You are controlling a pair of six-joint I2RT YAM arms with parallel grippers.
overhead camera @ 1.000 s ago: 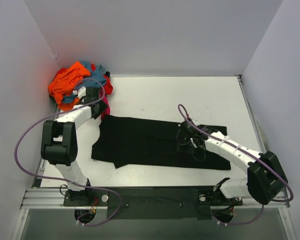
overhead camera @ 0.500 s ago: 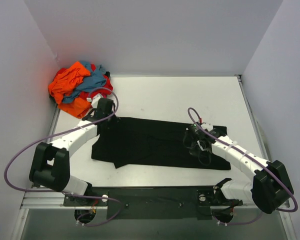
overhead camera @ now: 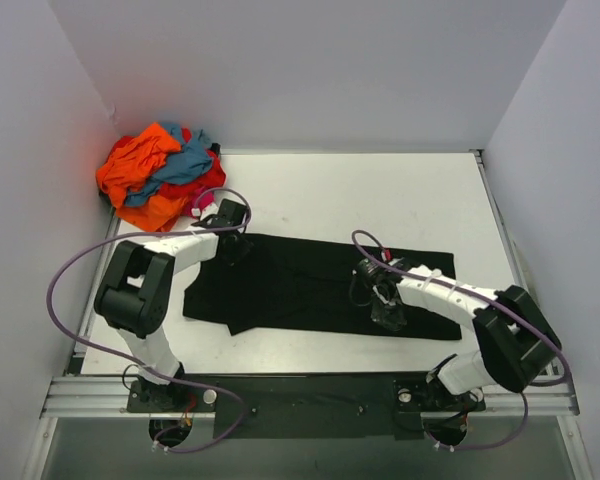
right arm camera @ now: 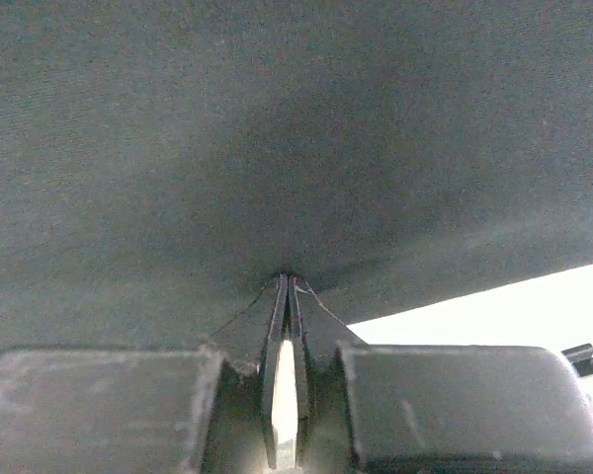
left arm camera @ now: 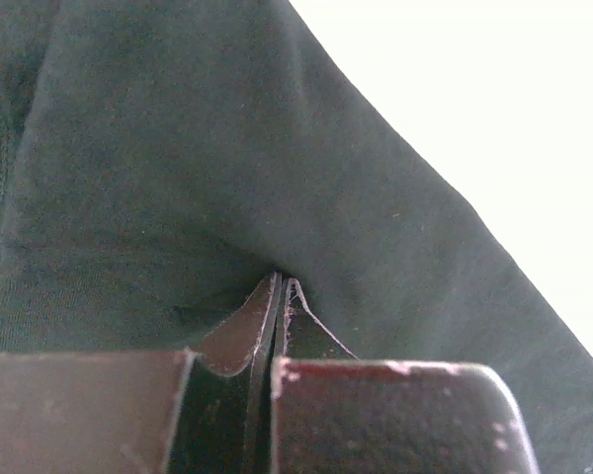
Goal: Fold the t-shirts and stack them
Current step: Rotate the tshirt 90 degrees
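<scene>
Reference point is the black t-shirt [overhead camera: 300, 285]. It's lying spread flat on the table [overhead camera: 380, 190], long side running left to right.

Off its far-left corner, the other shirts are sitting bunched in one heap [overhead camera: 160, 185]. The orange shirt [overhead camera: 130, 165] is taking the left side. The teal-blue shirt [overhead camera: 185, 160] is draping across the top. The red shirt [overhead camera: 212, 178] is showing at the right edge. A sliver of the magenta shirt [overhead camera: 195, 207] is peeking out on the side nearest the black t-shirt.

The left gripper [overhead camera: 235, 243] is sitting on the black t-shirt's far-left corner, just beside the heap. In the left wrist view you're seeing its jaws pressing together, fingertips [left arm camera: 267, 296] digging into the cloth. The fabric is puckering into them, so they're pinching a fold of the black t-shirt at its sleeve end.

The right gripper [overhead camera: 368, 278] is sitting on the black t-shirt right of its middle, well apart from the left gripper. Its jaws are meeting at the fingertips [right arm camera: 275, 296], with only a thin slit of light lower down. Cloth is tenting toward them, so they're pinching the black t-shirt too.
</scene>
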